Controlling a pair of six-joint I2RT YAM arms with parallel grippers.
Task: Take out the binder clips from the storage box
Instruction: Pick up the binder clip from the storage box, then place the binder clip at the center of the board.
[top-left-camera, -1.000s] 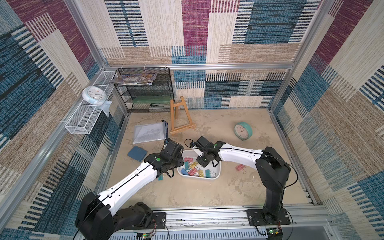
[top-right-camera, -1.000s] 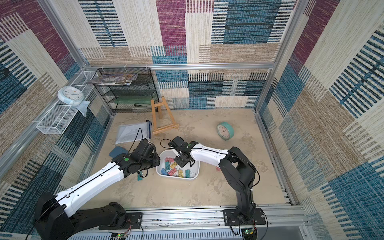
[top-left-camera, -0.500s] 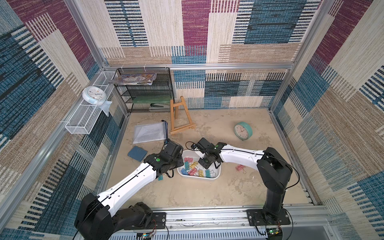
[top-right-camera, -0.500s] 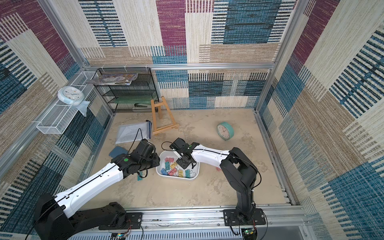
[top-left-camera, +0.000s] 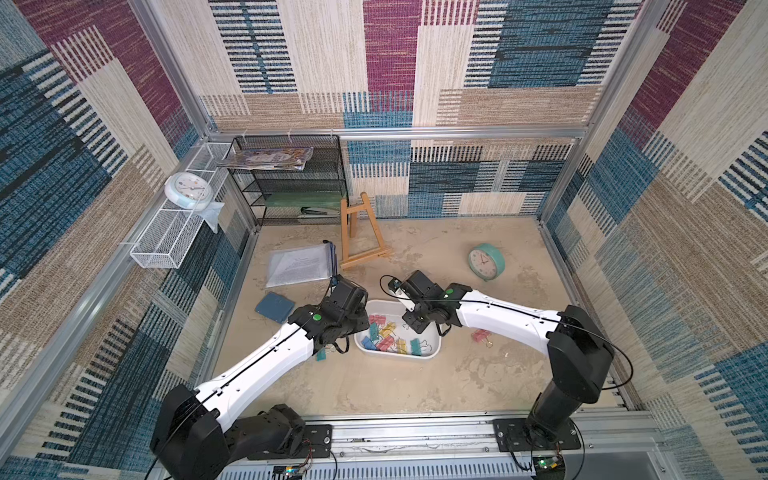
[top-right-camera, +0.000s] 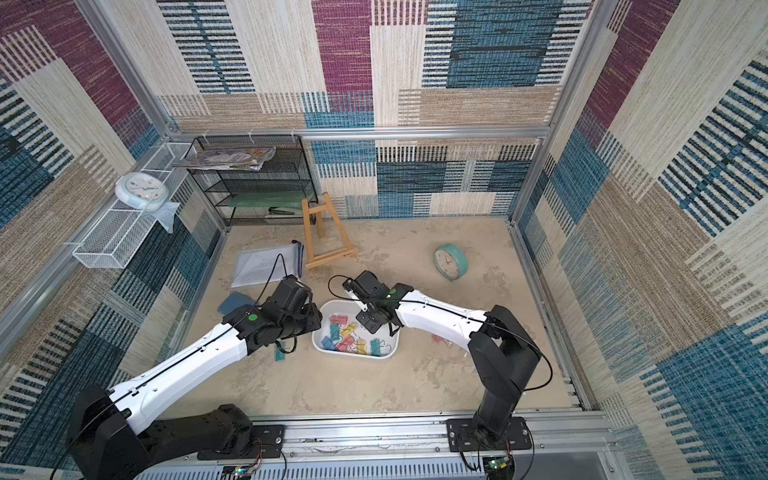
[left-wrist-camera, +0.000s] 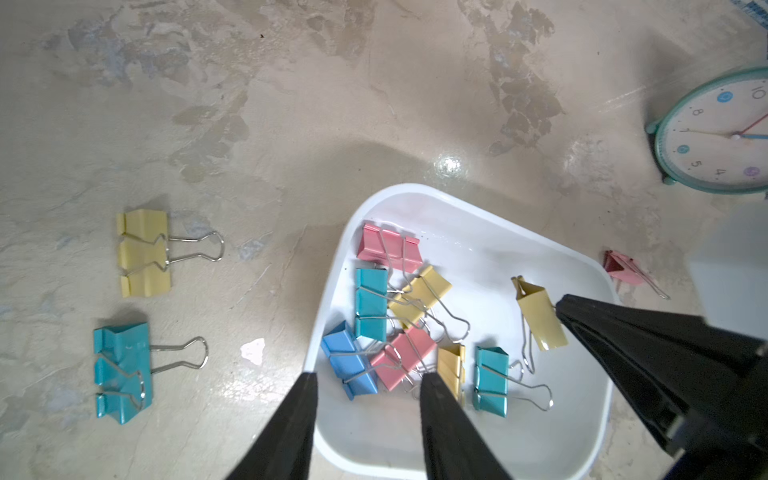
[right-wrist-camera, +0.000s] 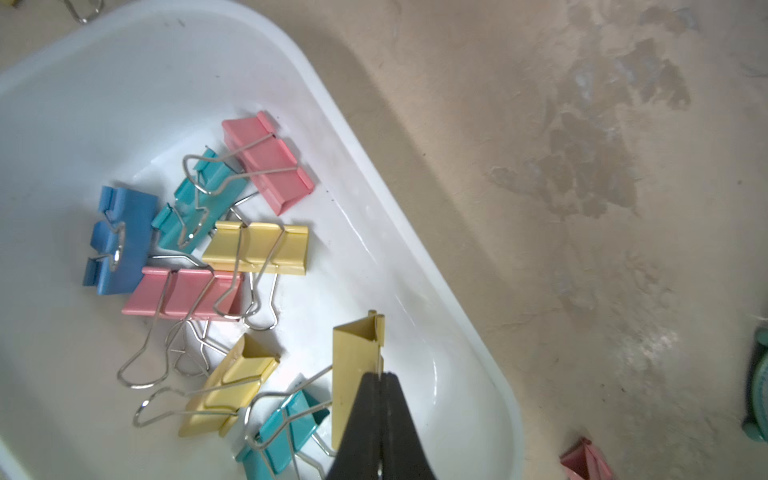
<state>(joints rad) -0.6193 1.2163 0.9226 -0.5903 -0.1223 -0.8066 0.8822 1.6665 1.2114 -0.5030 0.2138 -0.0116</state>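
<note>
As we read across from the left, the dark-blue pad (top-left-camera: 274, 307) lies on the table, well apart from the work. Closer in, a stray teal clip (top-left-camera: 321, 355) rests on the table just beside the left arm. The left wrist view shows a stray yellow clip (left-wrist-camera: 143, 253) near it, and both lie flat with their wire handles out.

Next comes the left gripper (left-wrist-camera: 369, 375), hovering over the storage box (left-wrist-camera: 498, 224) at the edge on its own side. Its jaws stand apart with nothing between them, one finger above the rim and one above the heap.

Inside the box the binder clips (left-wrist-camera: 372, 303) lie in a loose tangle, with several wire loops crossing neighbouring bodies. We judge them light and stiff, with smooth painted faces that a pad could slide off. A lifted clip may also drag a hooked neighbour along. The surest hold is probably across the folded body or on a free wire loop, starting with a clip at the outside of the heap.

Further right, the right gripper (right-wrist-camera: 379, 380) is pinched fully together on what looks like the thin edge of a tilted yellow clip (right-wrist-camera: 357, 374). This clip stands on end near the box wall, apart from the heap. We cannot tell whether it is clear of the floor. So narrow a hold may let it swing or slip.

Beyond the box a stray pink clip (top-left-camera: 480, 336) lies on the table near the right arm, and the teal clock (top-left-camera: 486, 262) stands further back.
</note>
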